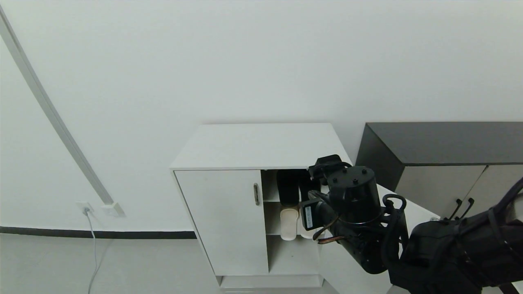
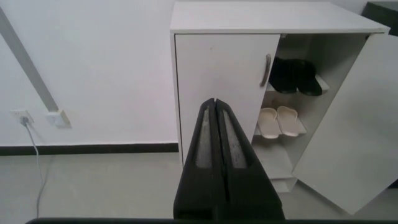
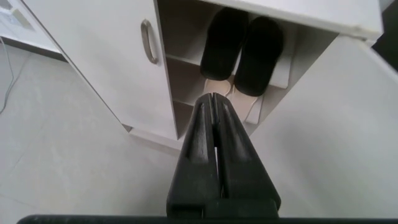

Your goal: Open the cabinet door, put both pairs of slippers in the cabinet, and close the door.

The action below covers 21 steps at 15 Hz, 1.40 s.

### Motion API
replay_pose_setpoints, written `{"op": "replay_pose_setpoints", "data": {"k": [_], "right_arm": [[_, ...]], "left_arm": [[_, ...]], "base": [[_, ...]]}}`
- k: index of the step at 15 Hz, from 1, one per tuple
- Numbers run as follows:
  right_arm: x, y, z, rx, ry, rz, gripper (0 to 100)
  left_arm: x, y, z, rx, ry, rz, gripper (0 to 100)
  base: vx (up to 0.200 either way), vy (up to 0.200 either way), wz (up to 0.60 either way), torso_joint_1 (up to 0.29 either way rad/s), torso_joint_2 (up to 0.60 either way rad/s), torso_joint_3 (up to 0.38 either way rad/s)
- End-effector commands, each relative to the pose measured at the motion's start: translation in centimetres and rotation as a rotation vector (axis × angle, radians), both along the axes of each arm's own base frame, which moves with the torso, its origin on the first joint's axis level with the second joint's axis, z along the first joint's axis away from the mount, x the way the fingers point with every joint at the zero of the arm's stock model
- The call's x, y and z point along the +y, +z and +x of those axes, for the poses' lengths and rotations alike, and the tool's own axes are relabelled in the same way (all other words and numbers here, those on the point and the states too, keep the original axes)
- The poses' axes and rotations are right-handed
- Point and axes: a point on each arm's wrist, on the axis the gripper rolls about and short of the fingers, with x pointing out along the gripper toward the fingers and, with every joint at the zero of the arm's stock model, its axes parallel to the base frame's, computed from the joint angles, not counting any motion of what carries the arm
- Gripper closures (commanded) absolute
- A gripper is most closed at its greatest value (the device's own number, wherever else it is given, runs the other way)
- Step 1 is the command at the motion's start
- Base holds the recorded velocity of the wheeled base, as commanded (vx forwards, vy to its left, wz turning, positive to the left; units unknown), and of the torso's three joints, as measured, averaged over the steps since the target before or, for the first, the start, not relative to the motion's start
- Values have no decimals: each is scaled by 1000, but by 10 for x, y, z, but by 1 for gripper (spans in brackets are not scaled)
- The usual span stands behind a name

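The white cabinet (image 1: 257, 145) stands against the wall with its left door (image 1: 222, 220) closed and its right door (image 1: 347, 269) swung out. A black pair of slippers (image 1: 288, 185) rests on the top shelf and a white pair of slippers (image 1: 288, 223) on the shelf below. In the right wrist view my right gripper (image 3: 213, 112) is shut and empty, hanging just in front of the black slippers (image 3: 242, 53) and the pale pair (image 3: 245, 102). My left gripper (image 2: 214, 143) is shut and empty, farther back, facing the closed door (image 2: 217, 74). The open door (image 2: 360, 137) stands beside the shelves.
A dark-topped cabinet (image 1: 441, 143) stands right of the white one. A wall socket (image 1: 85, 207) with a hanging cable (image 1: 94, 253) is at the lower left, under a slanted wall conduit (image 1: 49, 110). The closed door has a metal handle (image 1: 256, 194).
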Motion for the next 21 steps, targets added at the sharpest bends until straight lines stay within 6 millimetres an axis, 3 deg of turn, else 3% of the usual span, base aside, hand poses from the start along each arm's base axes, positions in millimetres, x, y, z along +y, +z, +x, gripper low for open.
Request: {"op": "replay_pose_setpoints", "data": {"k": [1,11,18,21], "right_arm": [[-1,-3,2,6,-6,-5,100],[-6,-6,6,13,-19,-16,100],[-11,-6,12,15,-38,-13,100],[-13,-6,15,6,-48,-10,100]], "left_arm": [[0,0,0,0,0,0,100],[0,0,0,0,-1,0,100],[0,0,0,0,-1,0,100],[0,0,0,0,-1,0,100]], "base": [[0,0,0,198,-432,-232],[0,0,0,18,-40,-20],[0,0,-600,6,2,1],[0,0,0,0,0,0]]}}
